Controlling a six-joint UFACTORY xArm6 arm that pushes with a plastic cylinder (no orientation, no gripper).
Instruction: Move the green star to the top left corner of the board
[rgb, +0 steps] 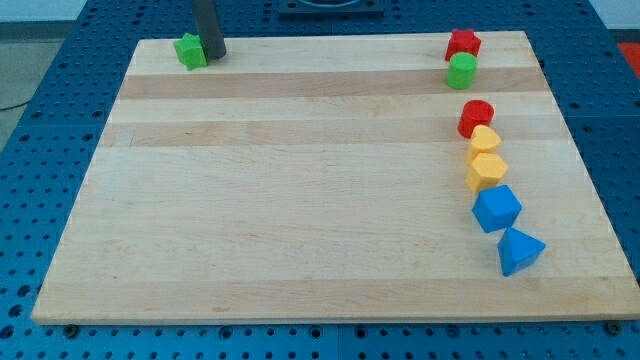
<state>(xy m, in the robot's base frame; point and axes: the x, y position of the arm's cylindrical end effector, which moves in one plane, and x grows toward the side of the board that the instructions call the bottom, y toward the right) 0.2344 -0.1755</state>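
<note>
Green star (190, 50) at the view's top left corner of the tabletop (300, 200), touching my tip (213, 55) on its right. No fingers here, only a rod. Other blocks lined down the view's right side, well apart.

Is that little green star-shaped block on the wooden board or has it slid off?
On. The green star block lies wholly on the wooden board, near its top-left corner, with my tip against its right side.
</note>
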